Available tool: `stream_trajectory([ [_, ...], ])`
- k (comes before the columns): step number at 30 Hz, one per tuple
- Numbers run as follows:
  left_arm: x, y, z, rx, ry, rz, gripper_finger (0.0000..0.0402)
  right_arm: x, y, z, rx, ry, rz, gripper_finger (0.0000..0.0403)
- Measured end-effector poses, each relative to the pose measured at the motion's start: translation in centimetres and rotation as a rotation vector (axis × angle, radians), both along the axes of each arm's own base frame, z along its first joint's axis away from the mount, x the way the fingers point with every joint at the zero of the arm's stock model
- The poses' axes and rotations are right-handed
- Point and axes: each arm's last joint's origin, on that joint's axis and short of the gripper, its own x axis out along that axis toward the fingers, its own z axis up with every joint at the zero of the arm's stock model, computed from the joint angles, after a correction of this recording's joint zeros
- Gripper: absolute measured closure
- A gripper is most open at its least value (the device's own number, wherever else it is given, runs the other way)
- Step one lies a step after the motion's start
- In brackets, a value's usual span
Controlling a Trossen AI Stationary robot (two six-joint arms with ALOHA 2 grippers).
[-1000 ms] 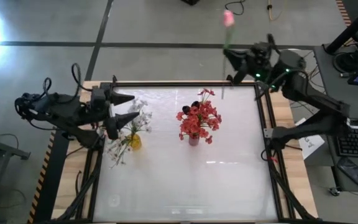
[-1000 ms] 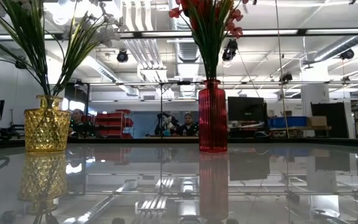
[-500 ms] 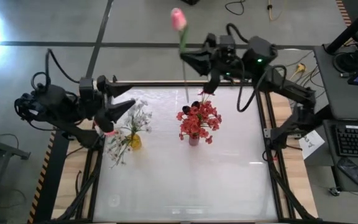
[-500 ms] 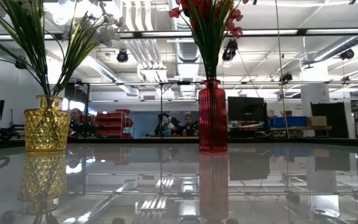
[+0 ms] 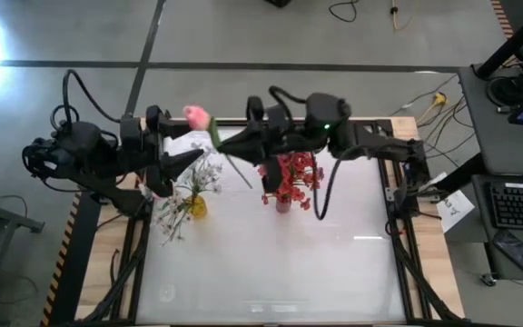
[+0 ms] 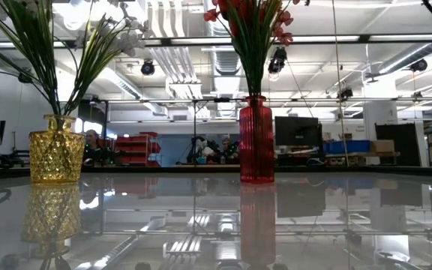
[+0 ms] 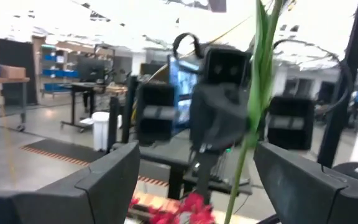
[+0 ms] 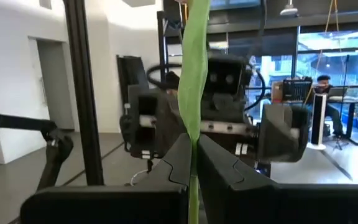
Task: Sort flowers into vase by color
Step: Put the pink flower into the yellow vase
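My right gripper [image 5: 228,143] reaches from the table's right over the red flowers [image 5: 291,176] and is shut on a pink-budded flower [image 5: 196,116] with a long green stem [image 8: 194,62]. My left gripper [image 5: 186,146] is open, above the white flowers [image 5: 189,186] in the yellow vase [image 6: 57,148]. Its fingers [image 7: 107,180] stand on either side of the stem [image 7: 253,124] without touching it. The red vase [image 6: 256,139] stands upright at mid-table. Neither gripper shows in the low view. My right gripper pinches the flower's green stem [image 8: 193,134] between its two fingers, about halfway along it. The fingers come level from the table's right and lie across the stem. The flower is lifted clear and tilted, bud end [image 5: 196,116] toward the left arm, cut end [image 5: 246,183] hanging free below.
The glossy white tabletop [image 5: 271,263] lies bare toward the near edge. A dark frame rail [image 5: 393,191] runs along the table's sides. In the low view, people sit at desks [image 6: 223,150] in the room beyond the far edge.
My right gripper has swung from the far right corner toward the table's left, passing above the red flowers, up to the left gripper. The pink flower went with it and tipped from near upright to slanting, bud toward the left arm. Both vases stayed put.
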Motion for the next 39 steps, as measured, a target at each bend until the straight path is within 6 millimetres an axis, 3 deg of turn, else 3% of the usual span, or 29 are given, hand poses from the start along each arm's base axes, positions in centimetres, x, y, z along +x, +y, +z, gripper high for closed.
stream_trajectory([
  [6,0.5,-0.3,0.5,0.017,-0.062,-0.115,0.01,1.2,0.3,-1.0,0.001,0.025,-0.061,0.039],
  [11,0.5,0.0,0.5,0.021,-0.068,-0.108,0.0122,1.4,0.2,-1.1,-0.007,0.023,-0.072,0.039],
  [19,2.2,0.5,-0.2,-0.017,-0.032,-0.07,0.0206,2.5,0.4,-2.4,-0.029,0.064,-0.074,0.039],
  [29,1.7,0.5,-0.1,0.056,-0.023,-0.126,0.0337,2.4,0.8,-2.4,-0.035,0.073,-0.135,0.0386],
  [32,1.7,0.5,-0.3,0.117,0.015,-0.117,0.0389,2.4,0.8,-2.7,-0.037,0.1,-0.137,0.0359],
  [39,0.8,0.7,-0.7,0.133,0.078,-0.12,0.0399,2.2,0.9,-2.5,0.012,0.123,-0.128,0.0225],
])
